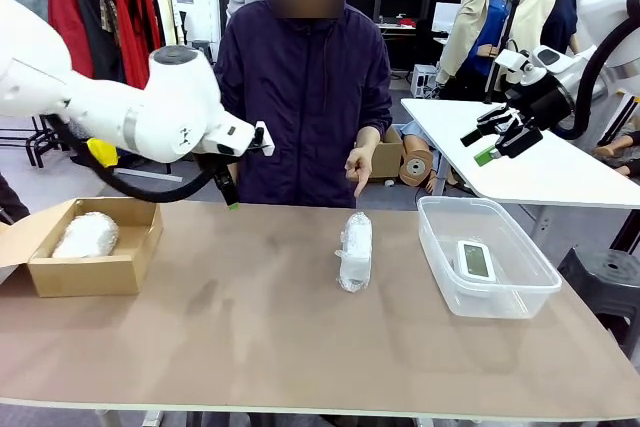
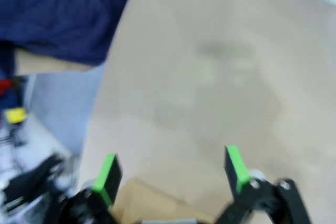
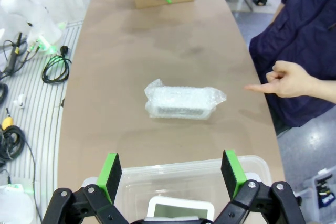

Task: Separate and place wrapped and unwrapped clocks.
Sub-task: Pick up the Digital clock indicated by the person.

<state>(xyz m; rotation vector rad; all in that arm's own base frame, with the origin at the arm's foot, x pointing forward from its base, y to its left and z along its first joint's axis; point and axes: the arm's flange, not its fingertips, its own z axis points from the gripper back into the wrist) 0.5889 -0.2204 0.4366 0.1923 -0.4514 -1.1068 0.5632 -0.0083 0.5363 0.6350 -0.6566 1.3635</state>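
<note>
We see left gripper (image 2: 171,171) wide open, empty, near cardboard box (image 1: 85,275); right gripper (image 3: 171,171) wide open, empty, above tub (image 1: 495,303); wrapped clock (image 1: 355,252) lies between them.

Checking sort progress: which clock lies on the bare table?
The wrapped bundle at mid-table, by the person's pointing hand. The other bundle sits in the cardboard box; the bare clock in the clear tub.
</note>
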